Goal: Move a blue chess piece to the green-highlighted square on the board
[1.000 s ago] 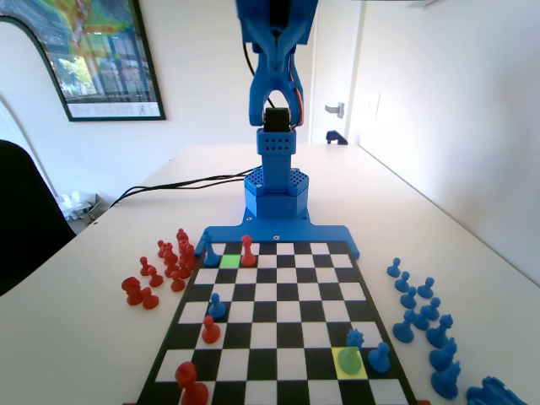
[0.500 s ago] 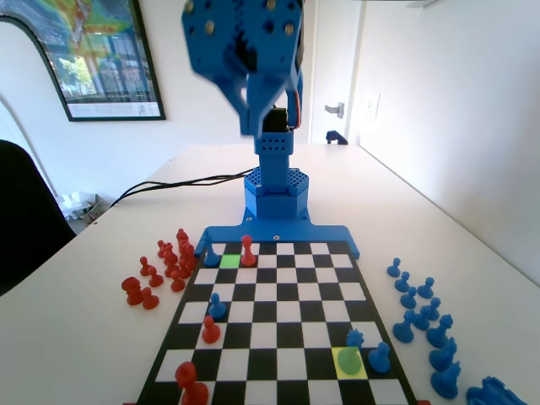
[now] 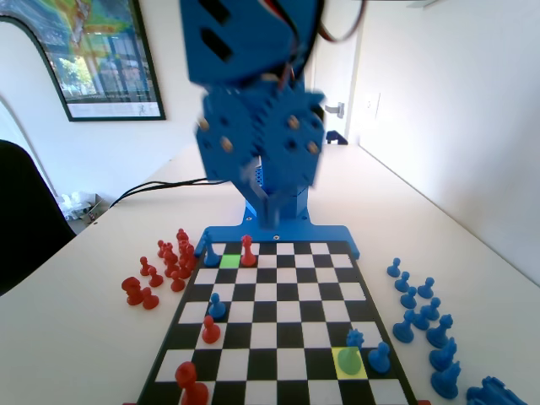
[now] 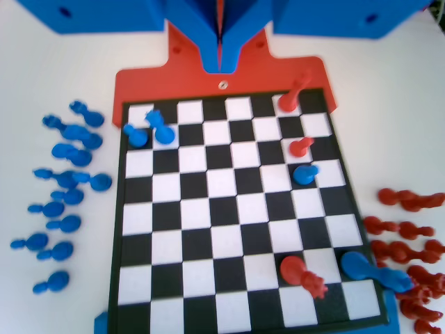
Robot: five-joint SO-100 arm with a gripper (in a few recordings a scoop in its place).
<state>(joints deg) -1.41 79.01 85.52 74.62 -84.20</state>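
Observation:
The board [image 3: 278, 316] lies in front of the blue arm. A blue chess piece [image 3: 354, 338] with a notched crown stands on the yellow-tinted square [image 3: 337, 365] near the front right in the fixed view, and its lower half looks green under the tint. The same blue chess piece [image 4: 161, 129] shows at the board's far left in the wrist view. The green-highlighted square [image 3: 229, 261] is bare, in the second-farthest row on the left. My gripper [image 3: 270, 213] hangs blurred above the far edge of the board. In the wrist view the gripper [image 4: 220, 64] has its jaws together with nothing between them.
A blue pawn [image 3: 379, 357] stands right of the yellow square. A red piece [image 3: 247, 251] and a blue piece [image 3: 211, 258] flank the green square. Another blue pawn [image 3: 217, 305] and two red pieces [image 3: 211, 329] stand on the left files. Spare red pieces [image 3: 164, 266] and blue pieces [image 3: 422, 312] lie off-board.
The arm has swung from upright forward and down over the board's far edge, looming larger and blurred. No chess piece has moved.

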